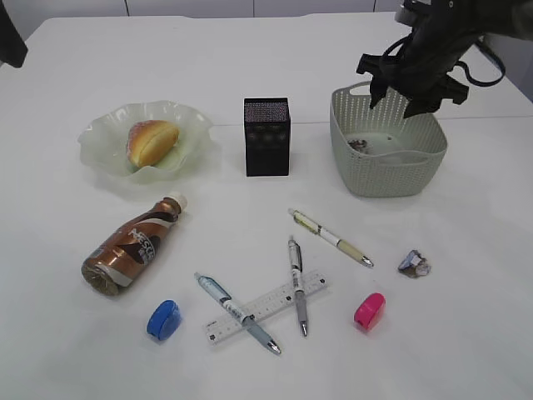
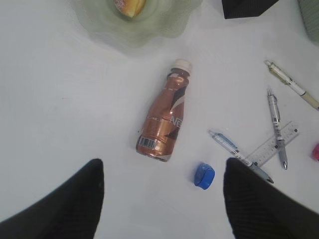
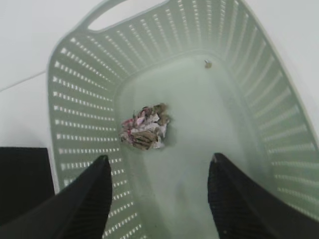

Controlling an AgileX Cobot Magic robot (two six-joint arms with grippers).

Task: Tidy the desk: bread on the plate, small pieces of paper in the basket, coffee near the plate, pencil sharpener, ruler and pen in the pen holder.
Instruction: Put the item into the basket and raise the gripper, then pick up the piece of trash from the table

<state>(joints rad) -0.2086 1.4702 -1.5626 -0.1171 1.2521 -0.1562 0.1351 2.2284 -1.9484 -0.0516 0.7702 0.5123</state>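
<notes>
My right gripper hangs open over the green basket. Beneath its empty fingers a crumpled paper piece lies on the basket floor. Another paper piece rests on the table, front right. The bread sits on the pale plate. The coffee bottle lies on its side. My left gripper is open and empty high above the table, well away from the blue sharpener. A pink sharpener, the ruler and three pens lie in front of the black pen holder.
Part of the left arm shows at the top-left edge of the exterior view. Two pens cross the ruler. Bare white table surrounds the plate and stretches behind the basket.
</notes>
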